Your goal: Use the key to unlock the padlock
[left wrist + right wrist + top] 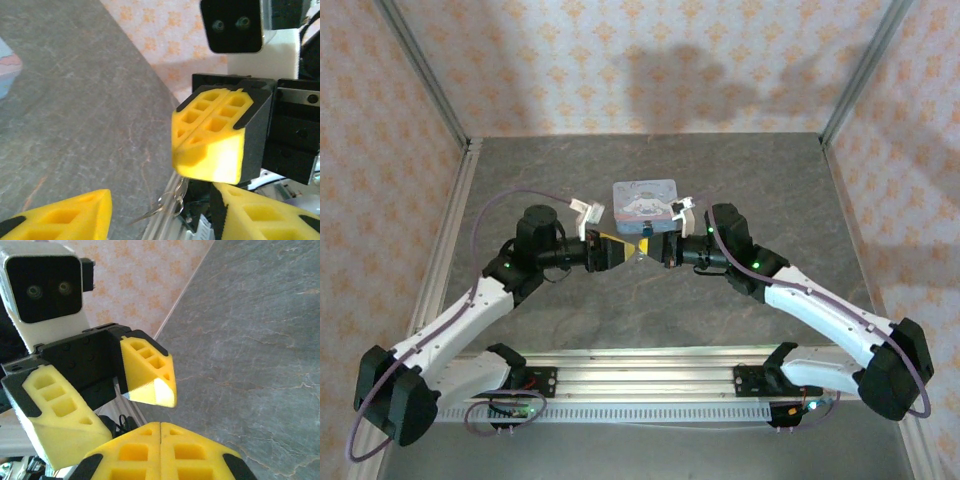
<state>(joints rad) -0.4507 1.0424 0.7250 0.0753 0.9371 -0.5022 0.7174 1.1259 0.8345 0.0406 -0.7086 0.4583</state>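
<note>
Right gripper (160, 435): clenched, tiny key (169, 202) dangling under its tips. Left gripper (132, 407): released, empty, facing it. Key looks light, thin, stiff, slippery, swing-prone; I'd pinch its flat head. The padlock does not sit in that grip.

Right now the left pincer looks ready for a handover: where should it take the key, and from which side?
Probably the key by its free lower end, dangling under the shut right pincer. Bring the open left pincer in from the left; the top is hidden.
</note>
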